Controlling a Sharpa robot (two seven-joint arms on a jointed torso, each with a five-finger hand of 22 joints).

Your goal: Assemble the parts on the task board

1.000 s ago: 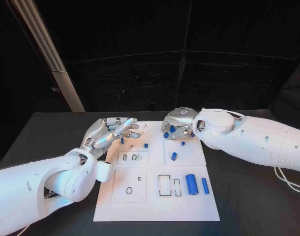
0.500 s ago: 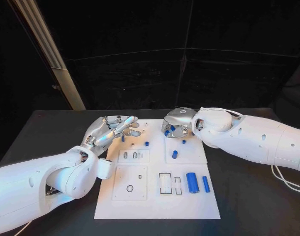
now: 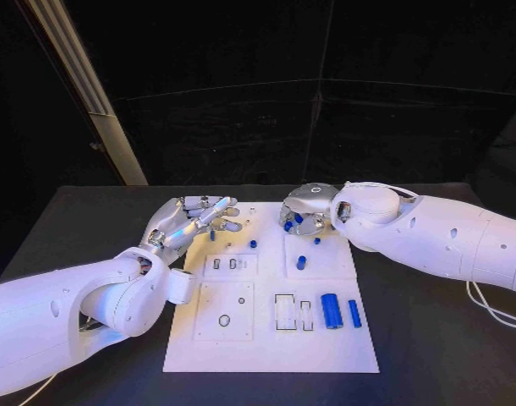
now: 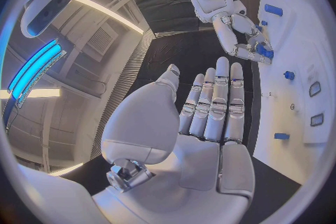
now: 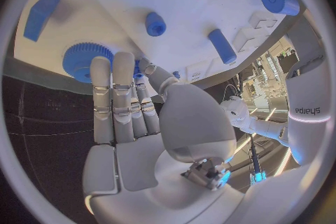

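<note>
The white task board lies in the middle of the black table. My right hand hangs over the board's far edge and pinches a small blue part between thumb and fingers; a blue gear lies beside them on the board. The left wrist view shows that right hand curled around the small part. My left hand hovers over the board's far left corner, fingers straight and holding nothing.
Loose blue parts lie on the board: a small peg, a short cylinder, a thick cylinder and a thin bar. Empty slots sit beside them. A flat blue piece lies near the gear.
</note>
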